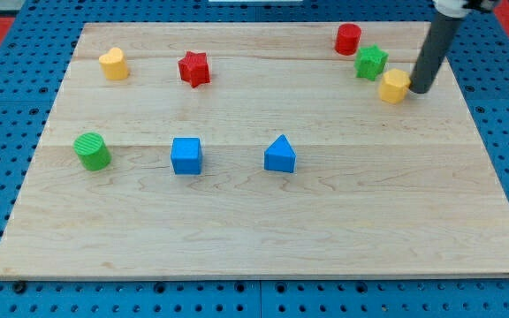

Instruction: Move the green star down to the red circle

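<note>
Our tip (420,89) sat just right of the yellow block (394,86), green star (371,62) beside the red cylinder (348,39); no pincer, just a rod

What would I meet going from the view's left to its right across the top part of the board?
Yellow heart → red star → red circle → green star → yellow block → my tip, just right of the yellow block.

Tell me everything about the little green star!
The green star is a small, chunky, star-shaped block, plastic-looking, lying flat on the wooden board near the view's top right. The red circle sits just up-left of it, nearly touching. The yellow block is down-right, and my tip is just beyond that.
</note>
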{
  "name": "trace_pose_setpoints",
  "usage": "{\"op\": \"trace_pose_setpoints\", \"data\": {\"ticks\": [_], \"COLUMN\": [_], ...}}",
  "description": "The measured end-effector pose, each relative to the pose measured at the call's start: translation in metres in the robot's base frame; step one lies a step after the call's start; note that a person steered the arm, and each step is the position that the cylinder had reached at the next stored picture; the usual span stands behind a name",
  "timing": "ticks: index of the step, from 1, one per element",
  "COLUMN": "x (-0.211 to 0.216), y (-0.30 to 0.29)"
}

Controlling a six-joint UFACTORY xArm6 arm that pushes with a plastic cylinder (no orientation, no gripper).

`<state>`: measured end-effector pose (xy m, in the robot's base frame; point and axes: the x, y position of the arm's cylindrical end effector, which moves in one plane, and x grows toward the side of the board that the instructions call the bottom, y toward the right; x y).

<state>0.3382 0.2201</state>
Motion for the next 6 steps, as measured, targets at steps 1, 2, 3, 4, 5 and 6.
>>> {"op": "trace_pose_setpoints", "data": {"ticks": [1,2,3,4,5,6], "x": [0.008,0.004,-0.023,-0.052,-0.060,-0.047], "y": [-0.019,-0.011,0.010,-0.020,-0.053,-0.027]}}
